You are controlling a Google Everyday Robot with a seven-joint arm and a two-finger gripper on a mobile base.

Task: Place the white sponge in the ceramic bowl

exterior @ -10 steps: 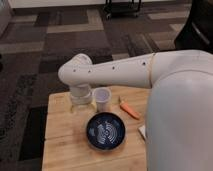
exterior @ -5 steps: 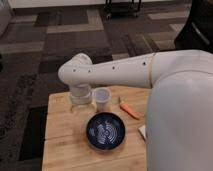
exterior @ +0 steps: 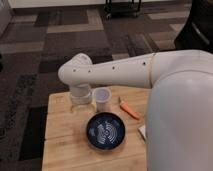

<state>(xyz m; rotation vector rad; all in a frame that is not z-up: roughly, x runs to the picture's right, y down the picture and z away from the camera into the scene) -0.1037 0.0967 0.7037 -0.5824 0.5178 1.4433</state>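
Jaws beside cup (exterior: 102,99); white sponge (exterior: 142,132) well apart, beyond ceramic bowl (exterior: 105,131).

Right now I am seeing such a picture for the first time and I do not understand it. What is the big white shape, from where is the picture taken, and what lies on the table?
The big white shape on the right is a robot's body, and the long white part is its one arm. There is only one camera. It looks down on the scene from above, but I cannot say where it is mounted.

The arm reaches across a wooden table and bends down at the back left. At its end is the tool, the grasping part, high over the table beside a translucent white cup. I cannot see whether it holds anything.

In front of the cup stands the ceramic bowl, dark blue with white rings and nothing in it. An orange thing, perhaps a carrot, lies further right. The white sponge lies right of the bowl, partly hidden by the robot's body.
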